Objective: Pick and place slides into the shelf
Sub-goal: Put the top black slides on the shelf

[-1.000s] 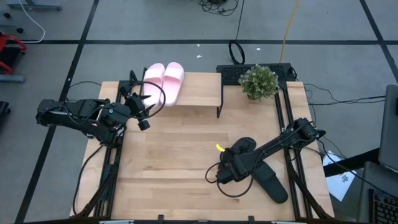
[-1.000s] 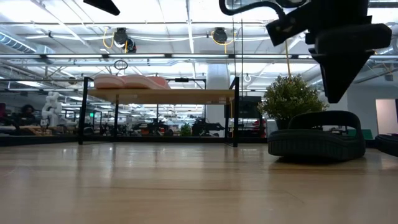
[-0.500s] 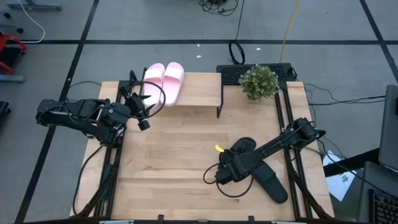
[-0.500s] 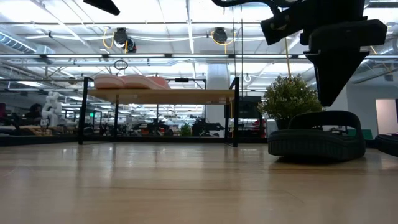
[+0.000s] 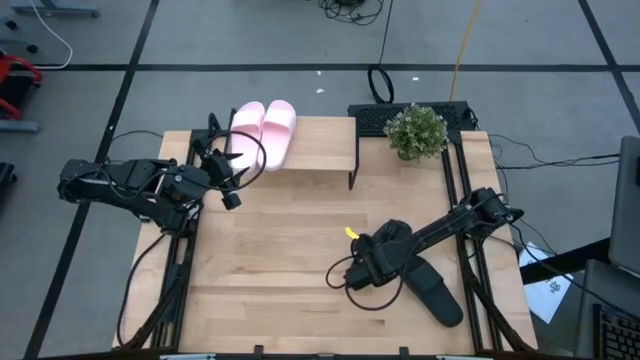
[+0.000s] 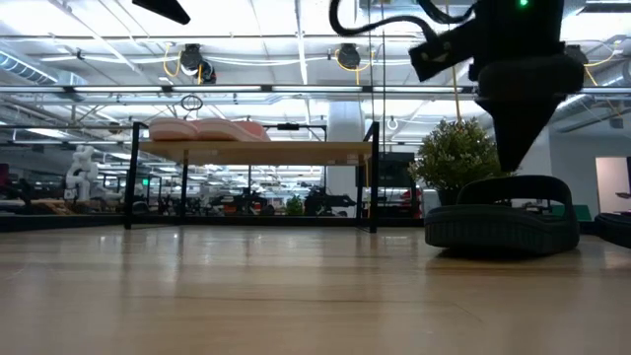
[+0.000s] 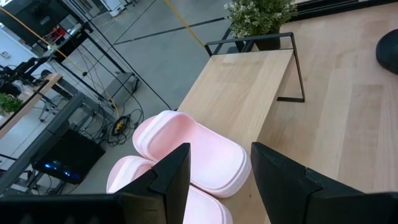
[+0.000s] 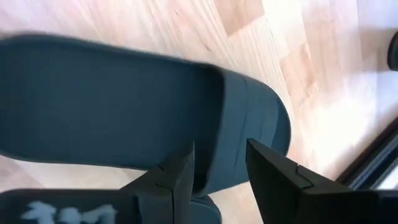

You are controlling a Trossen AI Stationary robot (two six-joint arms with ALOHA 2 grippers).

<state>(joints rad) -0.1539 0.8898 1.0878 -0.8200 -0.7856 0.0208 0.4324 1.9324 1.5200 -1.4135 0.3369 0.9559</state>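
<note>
Compared with a second ago, the right gripper (image 5: 372,262) has drifted a little toward the table's left side and now hangs directly above a black slide (image 5: 390,240); the left arm, the pink slides and the other black slide are where they were.

On the left of the overhead view, the left gripper (image 5: 232,172) waits just beside the left end of the shelf (image 5: 318,145), near the table's far-left part. Its fingers (image 7: 171,174) are spread apart with nothing between them, and its wrist camera looks past them onto the two pink slides (image 7: 189,152). These two pink slides (image 5: 264,130) lie side by side, touching, on the left part of the shelf's light wood top. The rest of the board to their right is bare.

Farther right, beyond the shelf's right end, a small potted plant (image 5: 416,130) stands at the table's far edge.

In the front-right part of the wooden table (image 5: 270,260), the right gripper points down over the black slide, its fingers (image 8: 177,177) parted and gripping nothing, with the slide's strap (image 8: 239,134) just beyond them. In the table-level view that slide (image 6: 503,215) rests flat on the tabletop under the gripper. The second black slide (image 5: 432,291) lies just beside it, nearer the front-right corner.
</note>
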